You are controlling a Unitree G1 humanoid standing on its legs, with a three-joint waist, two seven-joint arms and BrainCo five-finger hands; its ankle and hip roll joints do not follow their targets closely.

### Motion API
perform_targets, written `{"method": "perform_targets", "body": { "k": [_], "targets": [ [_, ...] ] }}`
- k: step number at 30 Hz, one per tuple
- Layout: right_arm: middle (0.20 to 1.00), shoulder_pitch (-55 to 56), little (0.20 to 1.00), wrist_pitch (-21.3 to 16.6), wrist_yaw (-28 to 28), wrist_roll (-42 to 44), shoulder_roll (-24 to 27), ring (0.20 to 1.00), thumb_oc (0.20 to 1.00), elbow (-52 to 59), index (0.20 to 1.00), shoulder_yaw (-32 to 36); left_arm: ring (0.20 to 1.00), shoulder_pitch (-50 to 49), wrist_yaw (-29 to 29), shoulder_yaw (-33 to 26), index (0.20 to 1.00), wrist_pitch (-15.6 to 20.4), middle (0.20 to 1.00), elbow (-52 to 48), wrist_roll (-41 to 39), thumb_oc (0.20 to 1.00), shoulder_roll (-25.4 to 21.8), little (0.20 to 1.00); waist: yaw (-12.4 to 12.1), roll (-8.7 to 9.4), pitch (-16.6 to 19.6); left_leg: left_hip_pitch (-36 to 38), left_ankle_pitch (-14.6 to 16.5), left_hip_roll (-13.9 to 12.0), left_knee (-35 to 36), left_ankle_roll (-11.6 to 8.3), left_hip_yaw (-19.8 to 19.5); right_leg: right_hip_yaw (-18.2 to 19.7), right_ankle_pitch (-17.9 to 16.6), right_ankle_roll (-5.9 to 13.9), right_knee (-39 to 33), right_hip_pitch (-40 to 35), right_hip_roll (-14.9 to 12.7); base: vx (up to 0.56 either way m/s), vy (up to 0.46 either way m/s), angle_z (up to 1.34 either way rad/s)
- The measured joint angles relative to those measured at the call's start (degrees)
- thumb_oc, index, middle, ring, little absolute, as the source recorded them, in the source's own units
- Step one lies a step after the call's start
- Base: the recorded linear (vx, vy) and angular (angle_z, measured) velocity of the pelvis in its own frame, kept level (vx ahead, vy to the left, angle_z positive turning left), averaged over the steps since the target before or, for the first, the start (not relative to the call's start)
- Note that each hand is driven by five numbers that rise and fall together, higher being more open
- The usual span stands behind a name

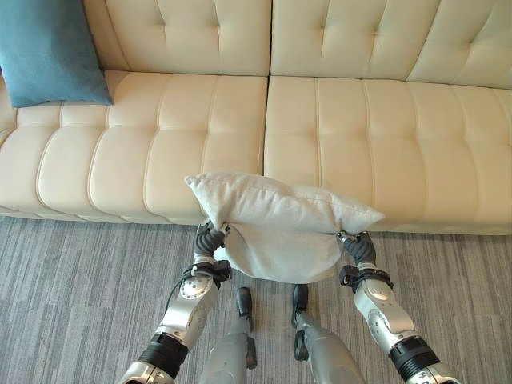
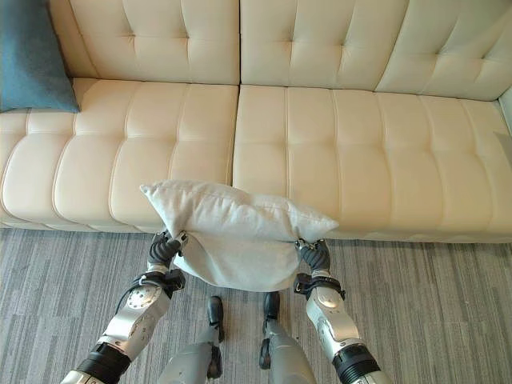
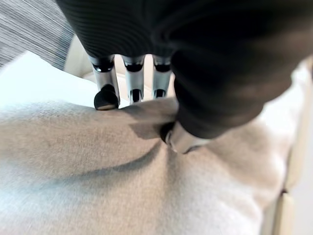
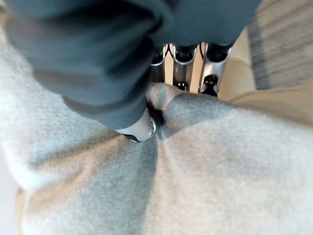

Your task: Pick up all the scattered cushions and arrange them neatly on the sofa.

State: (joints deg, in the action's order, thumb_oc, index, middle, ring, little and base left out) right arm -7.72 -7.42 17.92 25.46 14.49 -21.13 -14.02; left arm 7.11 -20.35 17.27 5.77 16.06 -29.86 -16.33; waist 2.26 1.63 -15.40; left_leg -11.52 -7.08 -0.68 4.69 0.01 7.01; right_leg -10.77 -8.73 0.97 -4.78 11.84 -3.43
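A pale grey, soft fabric cushion (image 1: 276, 232) hangs in the air between the two hands, just in front of the front edge of the cream, tufted leather sofa (image 1: 344, 120) and above the grey striped carpet (image 1: 72, 296). The left hand (image 1: 210, 238) pinches the cushion's left edge: in the left wrist view its thumb presses into a fold of the cloth while its fingers (image 3: 133, 73) curl over the far side. The right hand (image 1: 358, 245) grips the right edge the same way, thumb dug into a bunched pleat and fingers (image 4: 183, 63) wrapped behind it. The cushion's long axis runs from nine to three o'clock, parallel to the sofa's front edge, with its left corner riding a little higher and its belly sagging toward six o'clock between the grips. From the hands, the open seat lies at twelve o'clock, the seam between the two seat pads almost straight ahead of the cushion's middle. Both hands sit about equally near the seat, so the carry forward looks like a shared, level push rather than a one-arm job. A teal fabric cushion (image 1: 44, 48) already leans against the backrest at about ten o'clock, well apart from the grey one.
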Motion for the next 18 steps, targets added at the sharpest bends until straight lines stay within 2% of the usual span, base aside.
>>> {"method": "perform_targets", "body": {
  "k": [2,6,12,18],
  "targets": [
    [0.200,1.82,0.200,0.61,-0.20,-0.80,-0.01,0.200,0.200,0.07,0.200,0.04,0.200,-2.11,0.65,0.38,0.200,-1.08,0.200,-0.01,0.01,0.200,-0.15,0.200,-0.01,-0.06,0.00,1.91,0.05,-0.05,0.01,-0.06,-0.09,-0.14,0.34,0.42,0.00,-1.98,0.02,0.07,-0.016,0.06],
    [0.200,7.04,0.200,1.73,-2.61,-1.90,0.02,0.200,0.200,2.22,0.200,1.39,0.200,-8.94,3.02,0.17,0.200,-2.80,0.200,-2.43,0.07,0.200,-0.21,0.200,-0.02,-0.68,0.54,5.83,1.49,-0.21,0.42,-1.60,-0.18,-0.20,1.77,0.99,-0.30,-5.89,0.16,0.07,-0.017,0.02],
    [0.200,13.03,0.200,3.04,-3.74,-2.14,0.24,0.200,0.200,6.48,0.200,1.72,0.200,-13.03,3.85,-0.59,0.200,-4.10,0.200,-4.72,0.34,0.200,0.02,0.200,-0.06,-1.87,2.35,7.40,1.71,-0.41,0.44,-1.51,-0.25,-0.09,1.70,0.98,-0.31,-7.48,0.20,0.07,-0.047,-0.01],
    [0.200,13.59,0.200,3.04,-3.85,-5.42,2.28,0.200,0.200,8.31,0.200,1.48,0.200,-14.01,3.90,-1.36,0.200,-4.86,0.200,-6.34,2.10,0.200,-0.01,0.200,-0.12,-2.02,4.51,8.88,1.85,-0.95,0.43,-1.28,-0.60,-0.03,1.98,0.77,-0.28,-9.10,0.87,0.02,-0.157,0.01]
  ]
}}
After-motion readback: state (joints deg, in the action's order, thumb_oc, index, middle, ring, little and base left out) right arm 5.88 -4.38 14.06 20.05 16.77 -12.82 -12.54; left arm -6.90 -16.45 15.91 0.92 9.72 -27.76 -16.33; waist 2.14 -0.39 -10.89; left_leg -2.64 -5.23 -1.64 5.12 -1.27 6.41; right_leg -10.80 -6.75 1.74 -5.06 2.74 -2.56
